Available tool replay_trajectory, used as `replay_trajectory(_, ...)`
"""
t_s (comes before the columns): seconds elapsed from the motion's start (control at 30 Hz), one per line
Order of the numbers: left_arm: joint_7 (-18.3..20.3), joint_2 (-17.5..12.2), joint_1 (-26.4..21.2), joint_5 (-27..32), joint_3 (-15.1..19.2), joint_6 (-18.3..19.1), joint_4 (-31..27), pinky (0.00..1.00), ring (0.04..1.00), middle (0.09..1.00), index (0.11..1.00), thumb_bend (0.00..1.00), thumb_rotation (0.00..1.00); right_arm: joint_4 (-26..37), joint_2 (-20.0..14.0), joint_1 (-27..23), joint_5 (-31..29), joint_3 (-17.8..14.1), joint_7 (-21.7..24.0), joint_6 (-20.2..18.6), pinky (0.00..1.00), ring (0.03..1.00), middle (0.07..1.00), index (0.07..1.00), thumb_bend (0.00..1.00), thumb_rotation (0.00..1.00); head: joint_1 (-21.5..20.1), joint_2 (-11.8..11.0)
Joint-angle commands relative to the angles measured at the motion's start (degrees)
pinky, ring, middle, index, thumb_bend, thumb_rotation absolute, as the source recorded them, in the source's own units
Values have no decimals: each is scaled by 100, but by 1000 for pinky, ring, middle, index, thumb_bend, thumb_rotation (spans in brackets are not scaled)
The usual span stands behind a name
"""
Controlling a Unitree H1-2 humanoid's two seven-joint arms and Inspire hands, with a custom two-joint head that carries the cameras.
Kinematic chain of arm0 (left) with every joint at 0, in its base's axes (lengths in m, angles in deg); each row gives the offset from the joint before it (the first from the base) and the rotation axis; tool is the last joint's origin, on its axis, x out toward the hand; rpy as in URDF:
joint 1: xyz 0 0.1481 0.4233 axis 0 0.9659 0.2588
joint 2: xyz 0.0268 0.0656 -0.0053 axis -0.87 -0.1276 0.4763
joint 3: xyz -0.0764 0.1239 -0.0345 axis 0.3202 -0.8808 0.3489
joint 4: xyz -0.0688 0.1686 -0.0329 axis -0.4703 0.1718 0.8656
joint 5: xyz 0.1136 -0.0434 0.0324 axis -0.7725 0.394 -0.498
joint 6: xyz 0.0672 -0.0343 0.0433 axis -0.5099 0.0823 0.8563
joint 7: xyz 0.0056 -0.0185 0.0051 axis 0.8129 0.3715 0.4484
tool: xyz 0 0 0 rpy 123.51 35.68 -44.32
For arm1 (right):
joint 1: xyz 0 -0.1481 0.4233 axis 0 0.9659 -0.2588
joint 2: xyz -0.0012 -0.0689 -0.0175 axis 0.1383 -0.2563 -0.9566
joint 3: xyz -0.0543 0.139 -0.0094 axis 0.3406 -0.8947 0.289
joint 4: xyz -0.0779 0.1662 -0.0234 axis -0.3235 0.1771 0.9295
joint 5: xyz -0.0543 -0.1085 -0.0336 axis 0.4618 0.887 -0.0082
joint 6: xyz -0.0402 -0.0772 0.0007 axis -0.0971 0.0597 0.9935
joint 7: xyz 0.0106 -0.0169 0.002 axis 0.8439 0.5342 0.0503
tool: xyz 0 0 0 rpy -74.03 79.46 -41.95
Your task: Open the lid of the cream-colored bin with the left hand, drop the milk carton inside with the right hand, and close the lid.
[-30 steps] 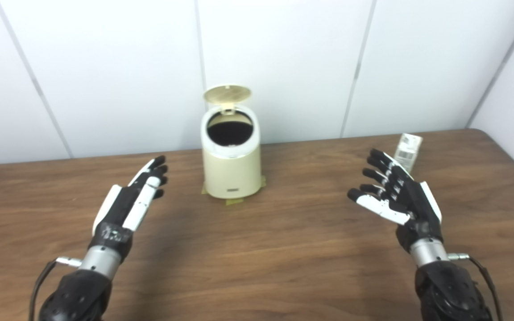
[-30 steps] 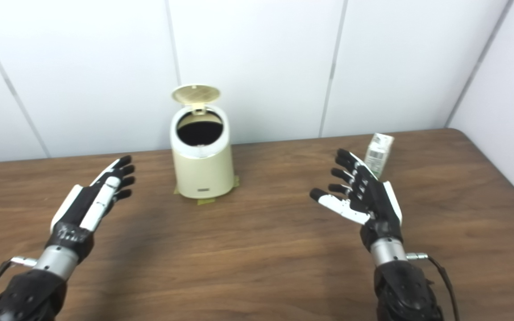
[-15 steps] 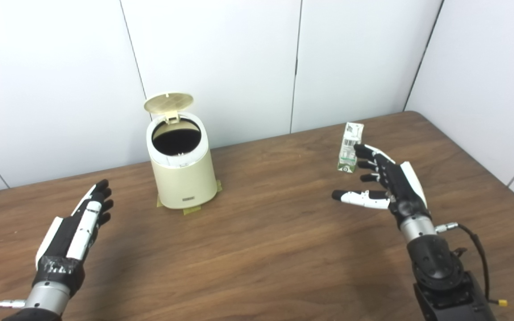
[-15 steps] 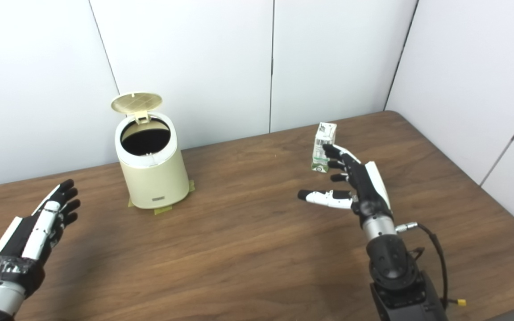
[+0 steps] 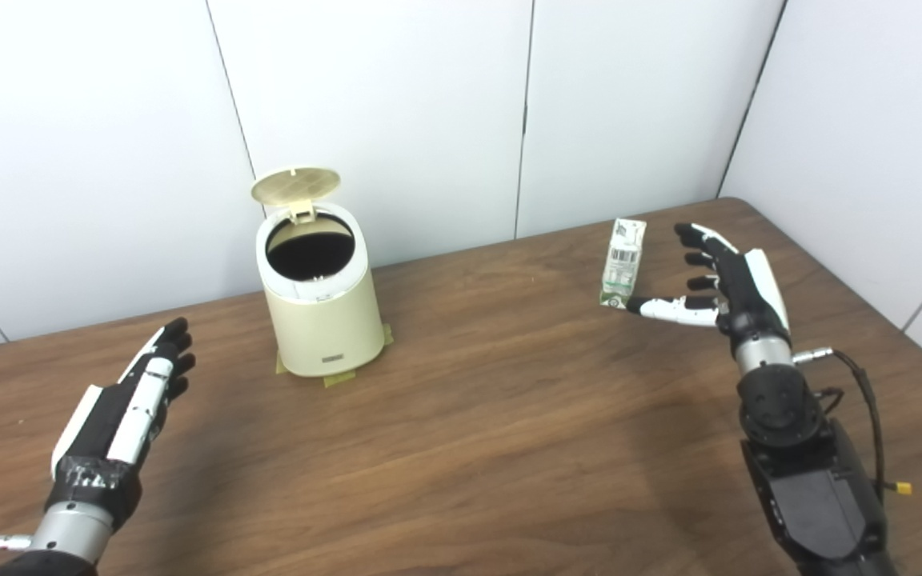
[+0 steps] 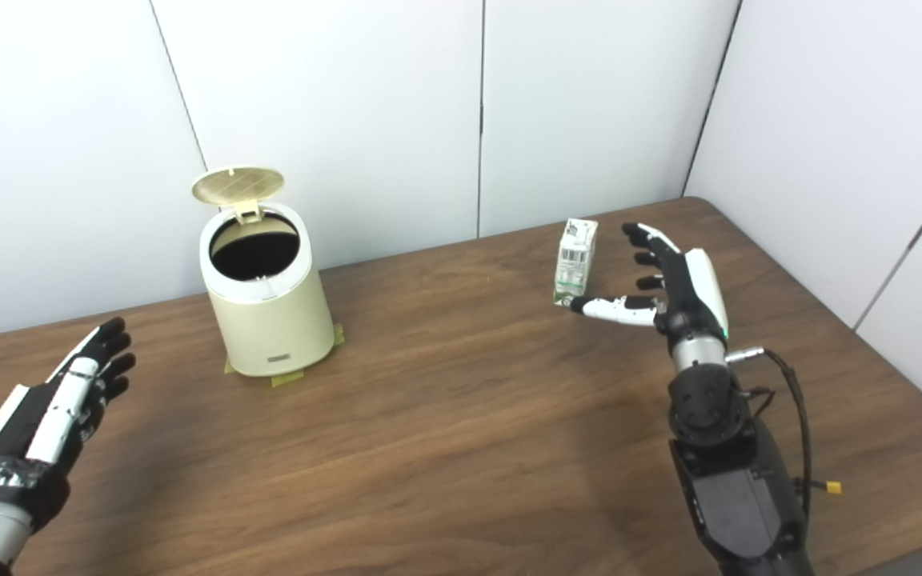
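I see a dark wood-grain table [image 5: 509,448]. On it stands the cream-colored bin [image 5: 321,316], lid up, over strips of tape [image 5: 339,379] stuck at its base. Well to its right the milk carton [image 5: 623,263] stands upright.

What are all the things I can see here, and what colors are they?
bin: one, cream-colored, upright at the table's back left, on tape strips
lid: one, cream, flipped up behind the bin's dark opening
milk carton: one, white and green, standing at the back right
table: one, brown wood
walls: white panels behind and to the right
left hand: one, black and white, open, front left
right hand: one, black and white, open, beside the carton
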Motion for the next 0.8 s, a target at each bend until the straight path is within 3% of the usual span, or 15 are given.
replay_trajectory(0.0,-21,-113,-240,24,8,-47,-86,984,966,978,973,298,884,-76,-192,-301,78,-5,-151,348,700,802,829,810,879,176,-7,1)
replay_trajectory(0.1,13,-160,-226,42,1,-54,-108,989,969,982,974,307,888,-343,-249,-451,-9,-10,-139,455,775,837,854,848,899,212,34,-18)
replay_trajectory(0.27,23,-175,-207,143,38,-145,-103,986,967,977,982,323,828,-580,-220,-807,-341,-145,-102,453,754,795,906,892,870,174,34,-18)
replay_trajectory(0.37,21,-196,-213,154,31,-115,-150,977,964,975,987,318,815,-896,-388,-1015,-441,-142,-58,619,791,880,915,900,853,168,34,-18)
replay_trajectory(0.5,30,-211,-206,165,25,-104,-205,979,966,978,991,310,820,-1131,-525,-1224,-737,-174,164,692,823,904,914,911,852,183,83,-34)
replay_trajectory(0.57,-27,-180,-193,132,33,-99,-251,967,960,973,983,292,822,-1280,-613,-1304,-960,-195,323,814,857,906,912,913,858,234,91,-33)
replay_trajectory(0.67,-131,-116,-178,118,70,-84,-308,951,953,961,970,279,793,-1501,-750,-1380,-1099,-136,463,973,786,886,910,917,863,308,108,-34)
replay_trajectory(0.77,-168,-105,-179,118,85,-91,-339,954,953,958,966,271,792,-1591,-853,-1419,-1059,-14,545,953,808,896,917,913,890,383,122,-28)
